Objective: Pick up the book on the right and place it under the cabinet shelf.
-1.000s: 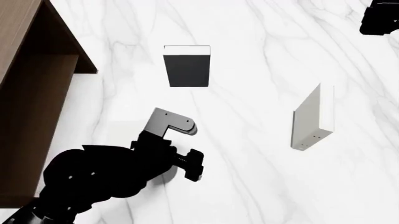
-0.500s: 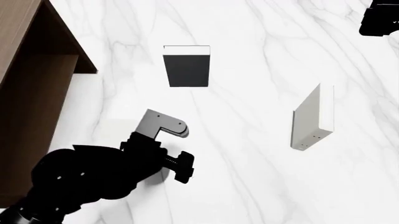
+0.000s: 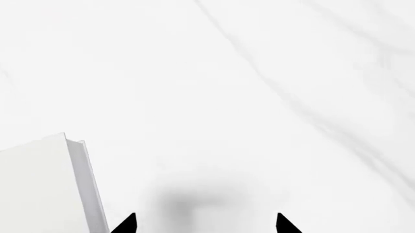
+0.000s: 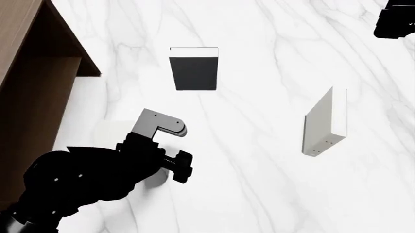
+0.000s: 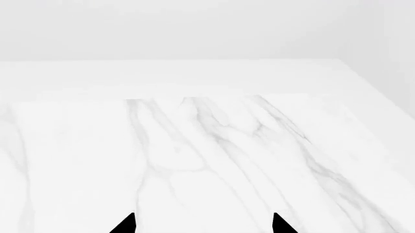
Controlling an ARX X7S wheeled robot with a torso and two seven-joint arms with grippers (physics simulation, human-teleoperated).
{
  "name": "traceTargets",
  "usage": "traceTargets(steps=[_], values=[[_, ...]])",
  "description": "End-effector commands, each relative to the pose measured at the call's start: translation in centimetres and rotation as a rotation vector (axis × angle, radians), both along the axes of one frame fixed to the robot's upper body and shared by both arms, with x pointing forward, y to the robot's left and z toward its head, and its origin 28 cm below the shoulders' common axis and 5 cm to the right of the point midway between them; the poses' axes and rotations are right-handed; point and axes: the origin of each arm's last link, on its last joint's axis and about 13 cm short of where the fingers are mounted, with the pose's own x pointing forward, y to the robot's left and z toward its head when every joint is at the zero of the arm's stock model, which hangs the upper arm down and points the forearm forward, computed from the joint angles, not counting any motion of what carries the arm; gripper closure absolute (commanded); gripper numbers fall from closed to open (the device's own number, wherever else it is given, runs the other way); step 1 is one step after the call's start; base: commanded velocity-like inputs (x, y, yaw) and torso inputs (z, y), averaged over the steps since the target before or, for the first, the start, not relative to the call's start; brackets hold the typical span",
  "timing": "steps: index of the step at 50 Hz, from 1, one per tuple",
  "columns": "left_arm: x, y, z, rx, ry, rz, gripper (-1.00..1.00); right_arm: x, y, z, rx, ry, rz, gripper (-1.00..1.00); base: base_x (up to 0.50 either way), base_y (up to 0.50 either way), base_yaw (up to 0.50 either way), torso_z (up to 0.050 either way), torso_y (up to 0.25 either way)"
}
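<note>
1. The left pincer (image 3: 204,224) hovered over the white marble surface (image 4: 259,184); its two black tips stood well apart, with nothing between them.
2. The plain light-grey book (image 3: 45,189) lay just beside one tip, near the cabinet (image 4: 29,97) at the left.
3. The black book (image 4: 194,69) lay further back, in the middle.
4. The white upright slab (image 4: 324,124) stood well to the right.
5. The right pincer (image 5: 202,224) was also spread and held nothing, over bare marble.

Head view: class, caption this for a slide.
Left arm over marble table; black book and white slab apart.
</note>
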Motion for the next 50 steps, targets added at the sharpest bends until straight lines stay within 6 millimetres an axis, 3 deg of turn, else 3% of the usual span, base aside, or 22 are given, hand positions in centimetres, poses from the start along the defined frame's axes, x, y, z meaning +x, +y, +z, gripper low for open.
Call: traceTargets(steps=[1, 50], values=[[0.6, 2.0, -1.1, 0.168, -0.017, 0.152, -1.0, 0.0, 0.0, 0.0, 0.002, -0.003, 0.001, -1.0, 0.0, 0.0, 0.0, 0.0, 0.0], [2.2, 5.1, -1.8, 0.294, -0.029, 0.343, -1.0, 0.2, -0.1, -0.5, 0.018, -0.004, 0.004, -1.0, 0.0, 0.0, 0.0, 0.0, -0.003]])
